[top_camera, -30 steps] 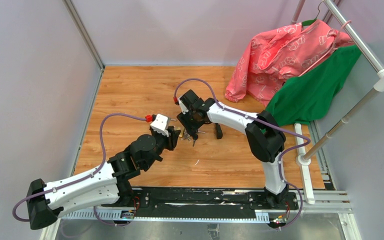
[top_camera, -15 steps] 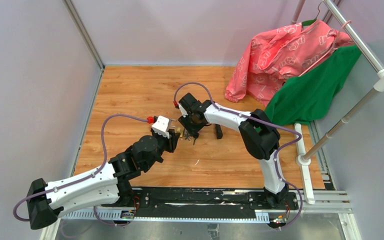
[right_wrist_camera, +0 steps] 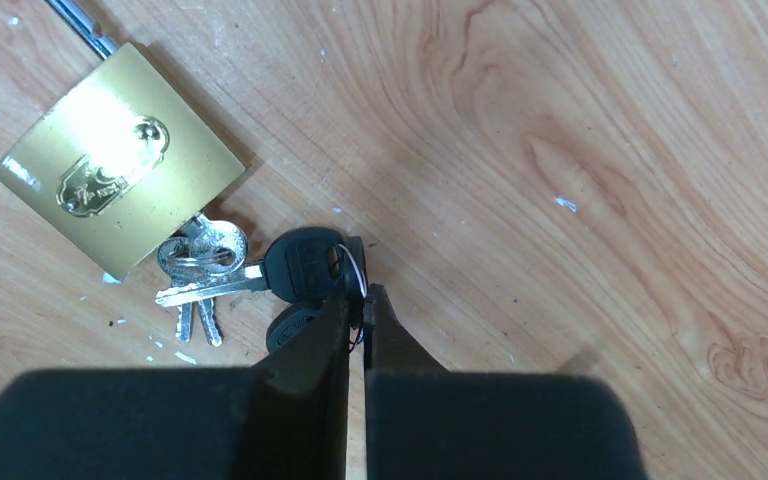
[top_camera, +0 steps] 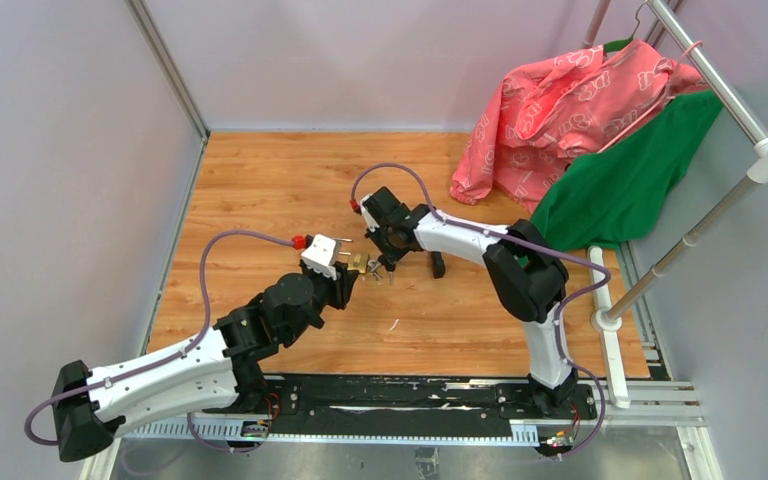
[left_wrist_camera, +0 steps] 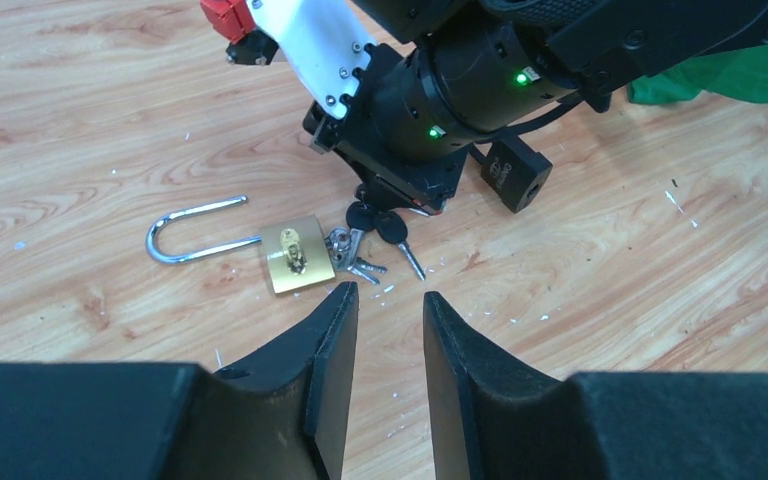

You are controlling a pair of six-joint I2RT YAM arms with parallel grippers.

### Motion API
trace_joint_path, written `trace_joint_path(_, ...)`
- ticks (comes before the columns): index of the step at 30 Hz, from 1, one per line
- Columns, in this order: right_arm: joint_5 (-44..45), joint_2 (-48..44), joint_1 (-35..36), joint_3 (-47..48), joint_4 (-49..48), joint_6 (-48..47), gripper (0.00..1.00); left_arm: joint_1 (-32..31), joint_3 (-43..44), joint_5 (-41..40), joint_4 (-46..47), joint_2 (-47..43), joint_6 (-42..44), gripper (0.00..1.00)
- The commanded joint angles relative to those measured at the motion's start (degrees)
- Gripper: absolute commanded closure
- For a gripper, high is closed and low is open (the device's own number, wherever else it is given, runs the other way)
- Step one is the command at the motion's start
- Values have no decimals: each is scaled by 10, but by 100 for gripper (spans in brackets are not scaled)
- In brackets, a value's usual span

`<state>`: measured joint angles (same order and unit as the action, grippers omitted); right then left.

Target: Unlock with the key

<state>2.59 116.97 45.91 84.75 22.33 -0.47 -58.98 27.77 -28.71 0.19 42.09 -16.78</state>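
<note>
At table (top_camera: 260, 180) centre: brass padlock (left_wrist_camera: 293, 255), flat, shackle (left_wrist_camera: 185, 225) pointing away from key bunch (left_wrist_camera: 360, 250) touching its body. Right gripper (right_wrist_camera: 357, 310), nearer, directly over keys, clamped seemingly on their ring; left gripper (left_wrist_camera: 388, 310) apart, empty, just beside.

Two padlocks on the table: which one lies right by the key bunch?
The brass padlock, its long shackle open, beside the silver keys; the black padlock sits apart, beyond the right gripper.
</note>
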Motion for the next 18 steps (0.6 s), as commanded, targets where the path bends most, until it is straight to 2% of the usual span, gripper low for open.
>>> trace_joint_path(1, -17, -6, -5, -52, 26, -7, 100, 4, -8, -2, -22, -12, -11, 66)
trace_joint_path(10, -90, -115, -5, -109, -24, 24, 100, 4, -10, 18, -26, -26, -15, 66)
trace_joint_path(18, -113, -184, -5, -151, -42, 43, 100, 4, -30, 40, 10, -21, -20, 67)
